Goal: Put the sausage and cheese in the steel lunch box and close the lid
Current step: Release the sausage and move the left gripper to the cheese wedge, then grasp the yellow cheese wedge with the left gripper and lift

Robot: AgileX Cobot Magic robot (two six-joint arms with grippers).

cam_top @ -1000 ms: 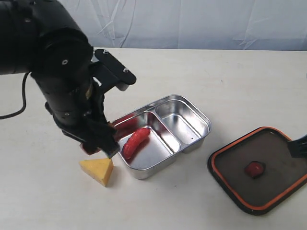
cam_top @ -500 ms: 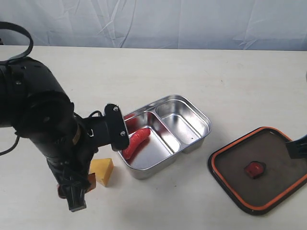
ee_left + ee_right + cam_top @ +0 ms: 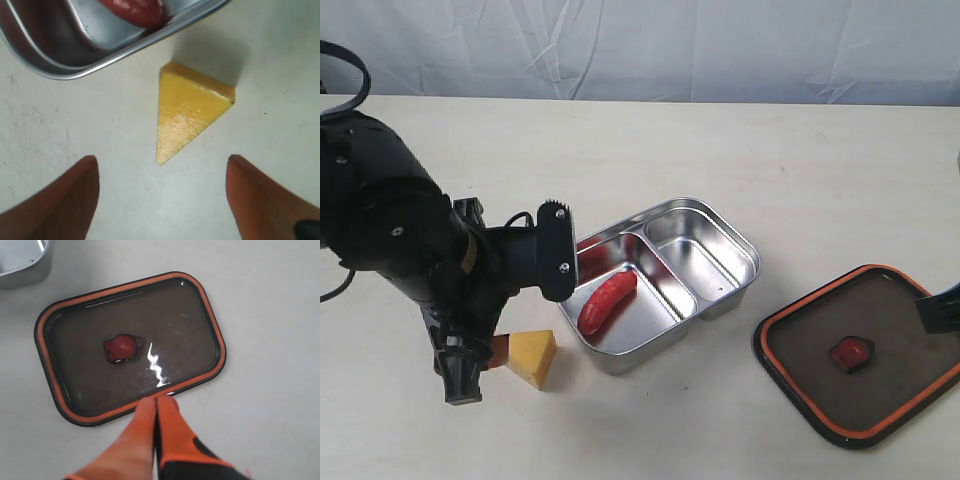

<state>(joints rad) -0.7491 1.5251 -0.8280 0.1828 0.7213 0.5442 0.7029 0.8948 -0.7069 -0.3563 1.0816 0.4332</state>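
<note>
The red sausage [image 3: 607,302] lies in the larger compartment of the steel lunch box [image 3: 756,262]; the smaller compartment holds nothing. The yellow cheese [image 3: 532,355] sits on the table just off the box's near-left corner. My left gripper [image 3: 498,352] is low beside it, on the side away from the box. The left wrist view shows this gripper [image 3: 161,162] open, the cheese [image 3: 192,112] pointing its tip between the fingers, apart from both, with the box [image 3: 100,65] and sausage [image 3: 135,10] beyond. The dark lid [image 3: 900,330] lies seal-up at the right. My right gripper [image 3: 157,401] is shut and empty high above the table near the lid [image 3: 90,385].
The left arm's bulky black body [image 3: 390,230] looms over the table left of the box. A red valve [image 3: 850,352] marks the lid's centre. Bare pale table [image 3: 720,140] stretches behind the box to a white cloth backdrop.
The left arm has swung down and leftward from above the cheese, bringing its open gripper low beside it. Sausage, cheese, box, lid and the right gripper have stayed put.
</note>
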